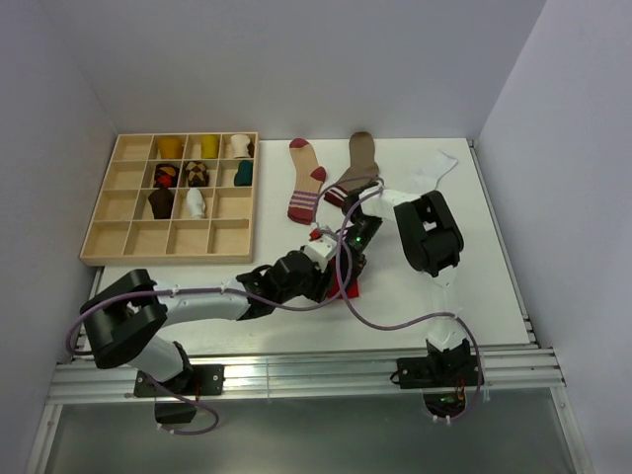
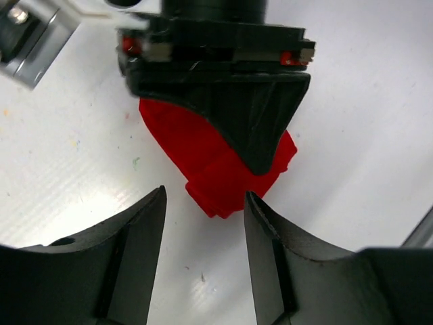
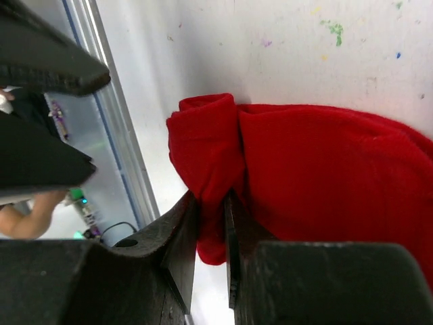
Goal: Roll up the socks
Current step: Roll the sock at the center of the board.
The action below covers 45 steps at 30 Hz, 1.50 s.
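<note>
A red sock (image 1: 348, 289) lies bunched on the white table in front of the arms. My right gripper (image 3: 211, 203) is shut on a fold at the sock's edge (image 3: 203, 156) and reaches down onto it from above (image 1: 348, 265). My left gripper (image 2: 205, 196) is open and empty, its fingertips just short of the red sock (image 2: 203, 162) and apart from it. The right gripper's black finger (image 2: 257, 115) covers part of the sock in the left wrist view. Further back lie a tan sock with dark red toe and heel and striped cuff (image 1: 307, 180), a brown sock with striped cuff (image 1: 355, 168) and a white sock (image 1: 434, 170).
A wooden compartment tray (image 1: 111, 237) stands at the back left and holds several rolled socks in its upper cells. A purple cable (image 1: 385, 321) loops over the table near the red sock. The table's metal front rail (image 1: 316, 370) runs close in front of the work spot.
</note>
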Each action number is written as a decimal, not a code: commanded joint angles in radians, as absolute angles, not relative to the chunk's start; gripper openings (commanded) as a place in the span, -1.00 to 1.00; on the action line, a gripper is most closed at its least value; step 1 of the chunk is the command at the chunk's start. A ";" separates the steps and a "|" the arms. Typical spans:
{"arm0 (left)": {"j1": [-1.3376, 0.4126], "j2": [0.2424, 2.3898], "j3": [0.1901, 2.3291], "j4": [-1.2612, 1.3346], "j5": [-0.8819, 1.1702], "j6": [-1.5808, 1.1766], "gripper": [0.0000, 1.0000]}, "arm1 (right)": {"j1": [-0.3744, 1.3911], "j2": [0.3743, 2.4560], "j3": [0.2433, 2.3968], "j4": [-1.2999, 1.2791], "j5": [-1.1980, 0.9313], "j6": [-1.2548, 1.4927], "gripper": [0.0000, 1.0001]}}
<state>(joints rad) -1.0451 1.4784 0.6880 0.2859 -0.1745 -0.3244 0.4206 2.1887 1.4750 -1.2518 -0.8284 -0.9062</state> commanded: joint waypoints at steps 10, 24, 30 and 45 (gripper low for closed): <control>-1.158 1.707 0.917 0.144 -0.186 -0.052 0.11 | 0.390 2.269 1.551 -1.295 -0.735 -0.939 -0.54; -1.152 1.784 0.939 0.133 -0.140 -0.020 0.09 | 0.367 2.296 1.574 -1.336 -0.736 -0.965 -0.52; -1.152 1.833 0.959 0.115 -0.132 -0.011 0.04 | 0.354 2.303 1.594 -1.348 -0.750 -0.976 -0.46; -1.157 1.970 1.107 -0.106 0.014 -0.055 -0.99 | 0.264 2.088 1.566 -1.174 -0.880 -0.851 -0.01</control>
